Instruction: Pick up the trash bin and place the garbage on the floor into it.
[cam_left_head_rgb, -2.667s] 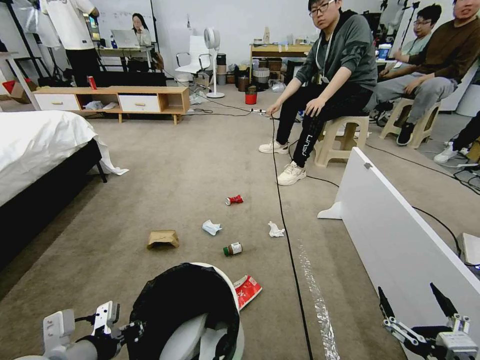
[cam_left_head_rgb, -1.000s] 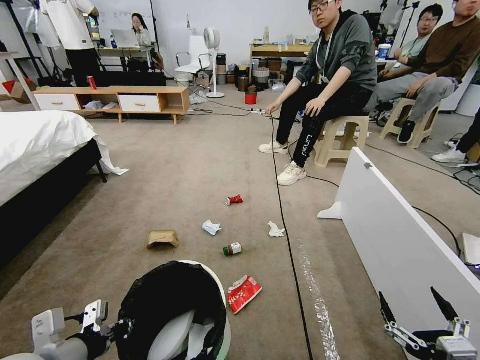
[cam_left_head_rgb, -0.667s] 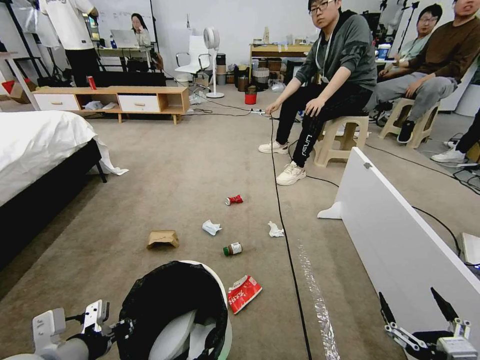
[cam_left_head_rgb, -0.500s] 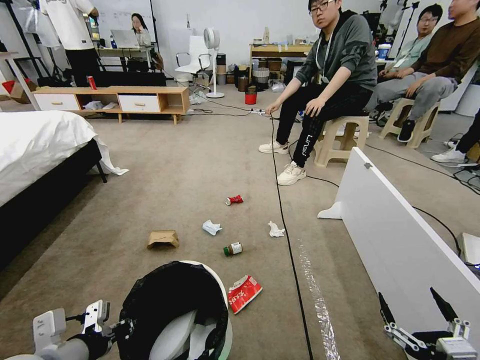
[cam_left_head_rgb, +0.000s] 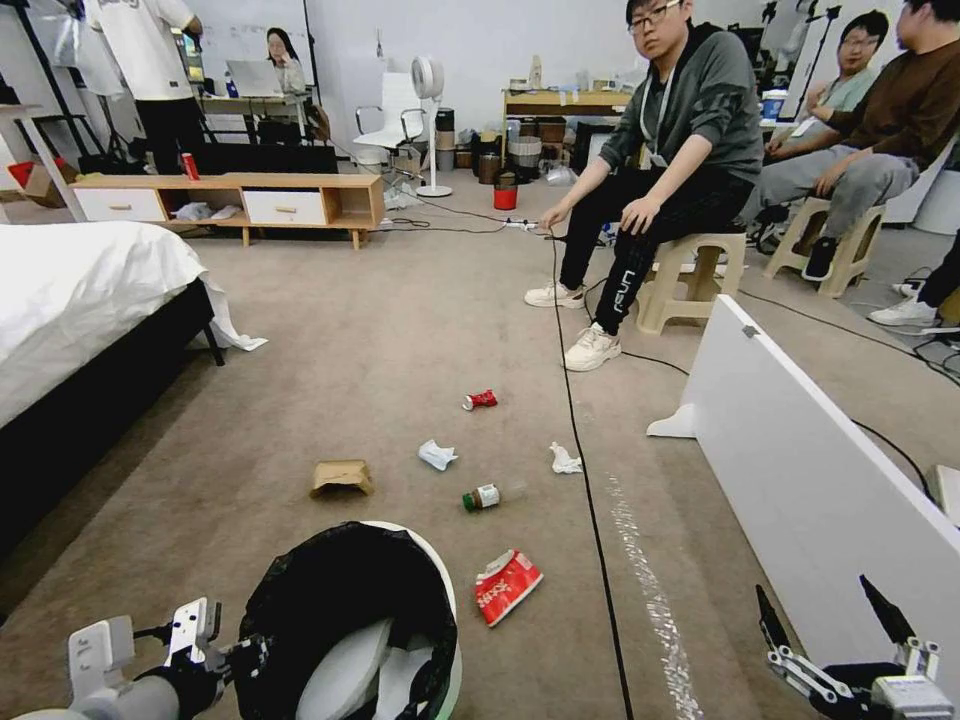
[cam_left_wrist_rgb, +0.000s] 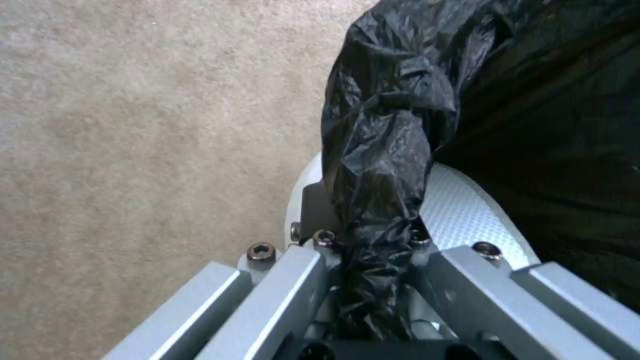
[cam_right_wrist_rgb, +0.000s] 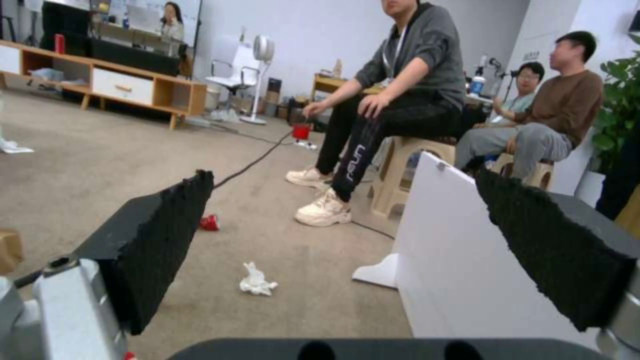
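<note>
From the head view, the left gripper sits low by the robot, clamped on the bag at the near edge of the trash bin, right where the black bag folds over. The red snack packet lies on the floor just past the bin, and the bottle, brown paper bag, two tissues and crushed can lie farther off. The right gripper hangs low with fingers spread, holding nothing. In the left wrist view, the left gripper pinches only a fold of the bag; I think the slippery bag could slide and the bin tip or drop. In the right wrist view, the right gripper points forward over the carpet, wide apart, a tissue ahead
</note>
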